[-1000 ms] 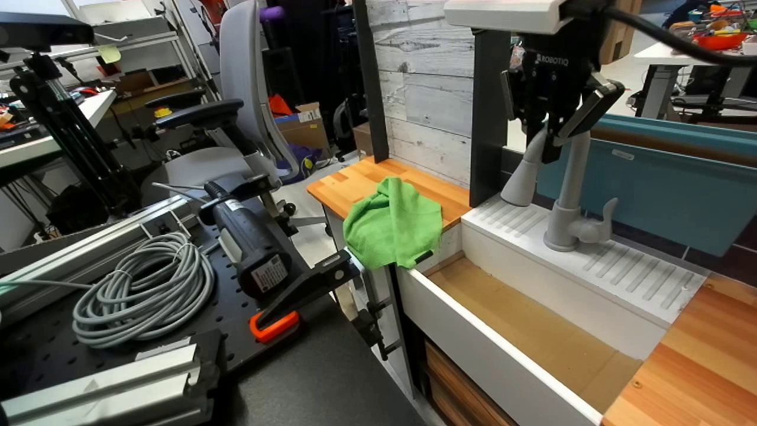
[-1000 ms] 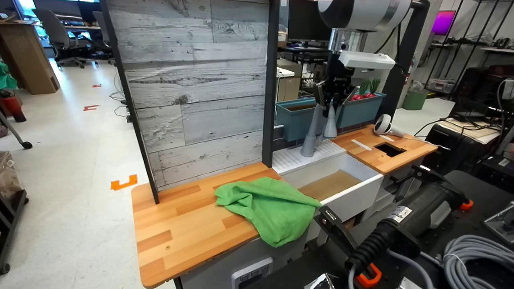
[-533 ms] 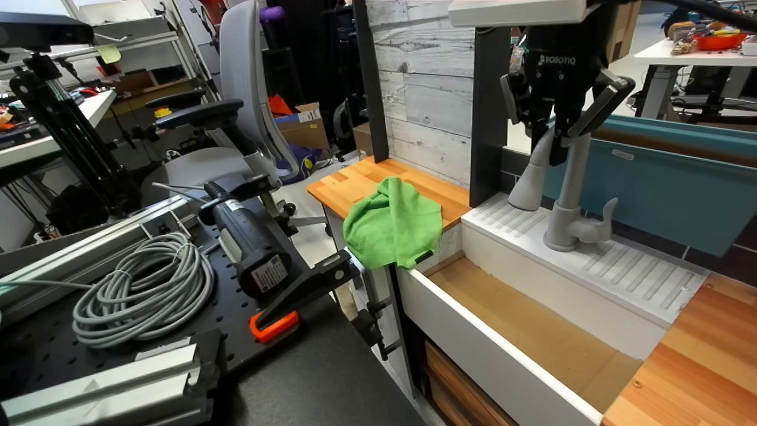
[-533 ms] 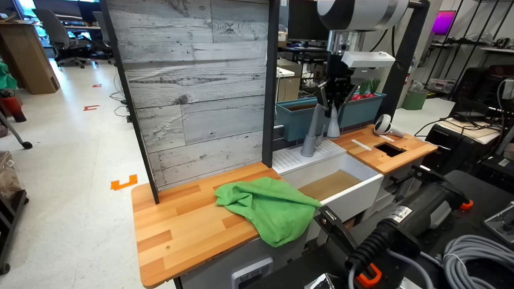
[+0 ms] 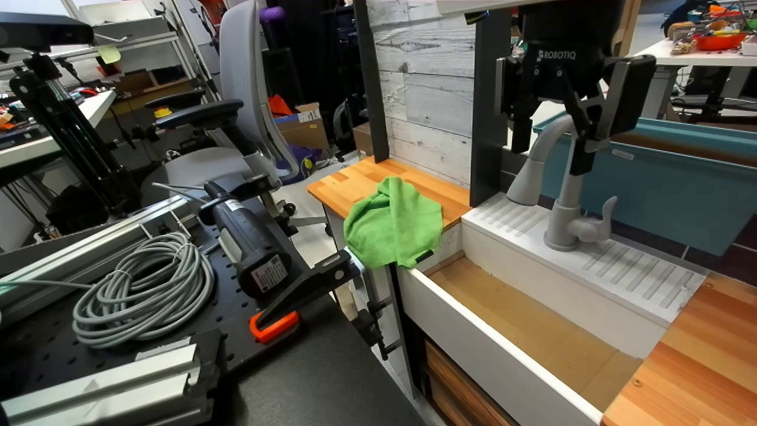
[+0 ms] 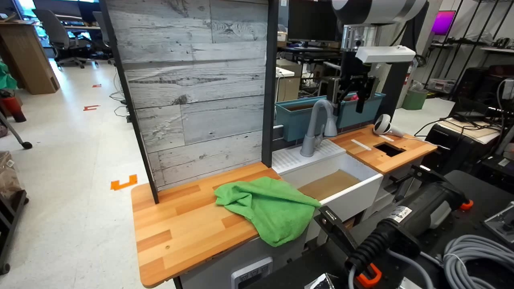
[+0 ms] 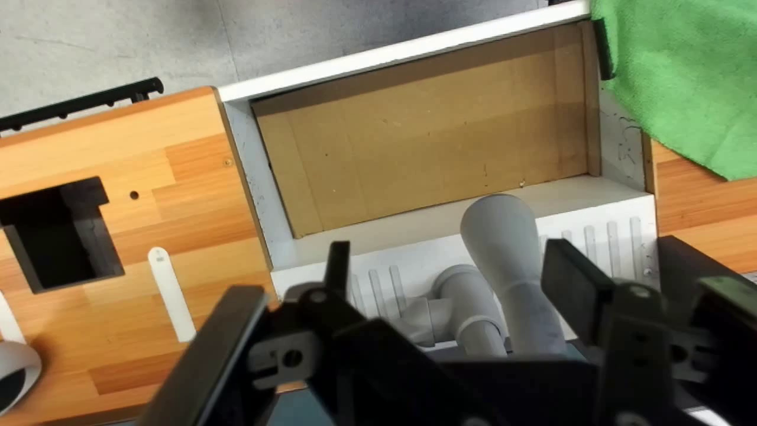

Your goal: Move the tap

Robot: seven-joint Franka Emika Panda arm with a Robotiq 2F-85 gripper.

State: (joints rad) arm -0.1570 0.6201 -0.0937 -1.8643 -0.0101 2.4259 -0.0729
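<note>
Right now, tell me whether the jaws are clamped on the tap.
No, the wrist view shows the jaws standing wide apart, with the tap visible between them.

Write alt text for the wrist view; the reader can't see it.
A grey tap, seen from above, appears between the spread fingers of an open black hand. The tap stands at a white sink with a brown bottom; a green cloth fills the upper right corner, and a wooden counter with a dark hole lies at left.
</note>
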